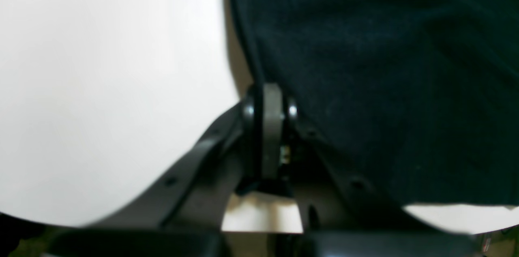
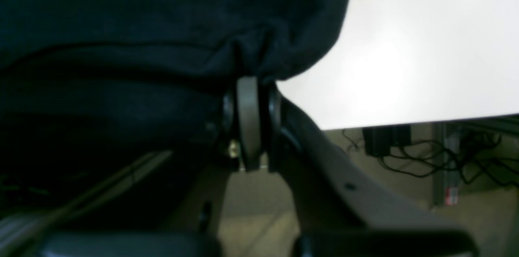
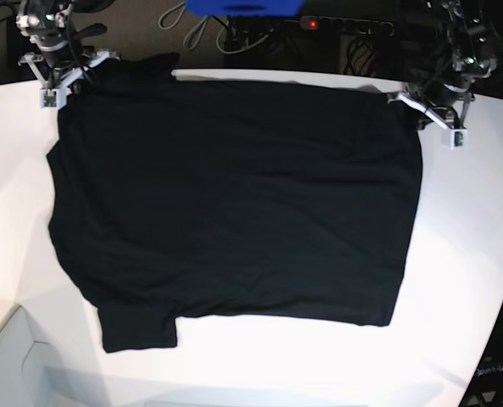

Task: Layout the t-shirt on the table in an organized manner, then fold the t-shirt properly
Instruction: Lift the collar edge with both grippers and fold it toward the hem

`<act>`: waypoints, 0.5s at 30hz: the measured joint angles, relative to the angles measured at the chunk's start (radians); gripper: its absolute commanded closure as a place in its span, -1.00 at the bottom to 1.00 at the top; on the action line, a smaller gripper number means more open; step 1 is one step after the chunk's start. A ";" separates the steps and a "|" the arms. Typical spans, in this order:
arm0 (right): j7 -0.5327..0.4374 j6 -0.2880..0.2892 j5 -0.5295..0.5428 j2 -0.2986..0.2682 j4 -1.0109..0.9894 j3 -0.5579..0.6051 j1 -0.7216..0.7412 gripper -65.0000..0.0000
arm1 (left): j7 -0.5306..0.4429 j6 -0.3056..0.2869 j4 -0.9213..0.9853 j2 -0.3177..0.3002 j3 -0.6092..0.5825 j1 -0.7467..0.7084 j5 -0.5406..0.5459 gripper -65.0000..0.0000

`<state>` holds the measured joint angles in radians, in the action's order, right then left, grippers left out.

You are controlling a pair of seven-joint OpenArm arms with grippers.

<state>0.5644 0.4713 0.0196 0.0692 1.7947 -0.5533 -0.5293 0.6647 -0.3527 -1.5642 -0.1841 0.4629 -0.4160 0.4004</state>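
Left gripper (image 1: 269,107): jaws pinched shut on the t-shirt (image 3: 234,203) edge, at the 1 o'clock corner of the table (image 3: 472,220) in the base view. Right gripper (image 2: 251,95): likewise clamped on a bunched fold of cloth, at the 11 o'clock corner. Shirt lies spread, mostly flat, print not visible; one sleeve juts toward 7 o'clock. Judgement: layout step. Keep both grips level, tension even, lower together to avoid skew; watch the bunched hem.

Black t-shirt (image 3: 234,203) spread flat, plain side up, on white table (image 3: 463,254).
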 measured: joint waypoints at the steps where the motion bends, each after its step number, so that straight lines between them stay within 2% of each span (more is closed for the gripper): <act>1: 0.025 0.001 -0.014 0.001 0.019 0.000 -0.005 1.00 | 0.000 -0.002 0.000 -0.002 0.000 -0.001 0.000 0.99; 8: 0.035 0.000 -0.019 0.006 0.127 0.000 -0.009 1.00 | 0.122 -0.008 -0.103 -0.008 -0.009 -0.029 -0.033 0.99; 15: 0.043 0.000 -0.022 0.005 0.140 0.000 0.009 1.00 | 0.169 -0.003 -0.204 0.001 -0.013 -0.055 -0.053 0.99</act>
<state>0.6071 0.4717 -0.0025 0.0746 1.9347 -0.5533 -0.5205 0.8341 -0.3553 -1.7679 -0.1829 0.4496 -0.4706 0.3473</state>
